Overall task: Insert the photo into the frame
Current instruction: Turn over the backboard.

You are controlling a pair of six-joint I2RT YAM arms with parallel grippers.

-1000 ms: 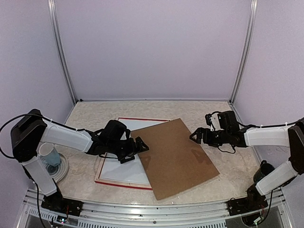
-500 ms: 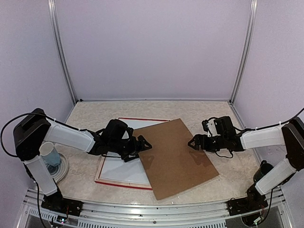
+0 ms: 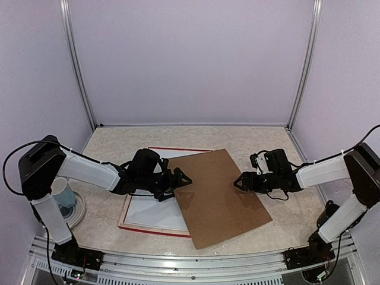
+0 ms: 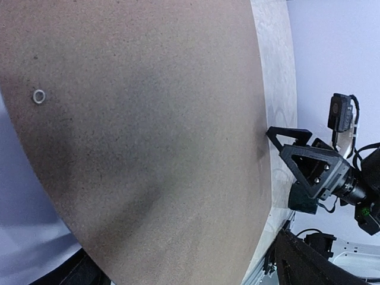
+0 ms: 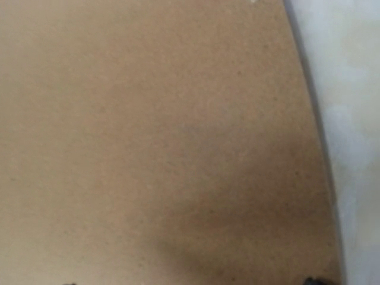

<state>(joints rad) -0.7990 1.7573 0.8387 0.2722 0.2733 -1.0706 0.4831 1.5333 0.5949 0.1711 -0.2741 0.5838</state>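
Hardboard panel askew across frame

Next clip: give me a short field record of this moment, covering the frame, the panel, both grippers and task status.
frame: red-edged, lying flat, left of centre
backing panel: brown hardboard, askew over the frame's right part
white sheet: inside the frame; photo or mat, cannot tell
left gripper: at the panel's left edge, jaws open
right gripper: at the panel's right edge, jaws' state unclear
cup: far left, apart from the work
status: panel not seated in the frame
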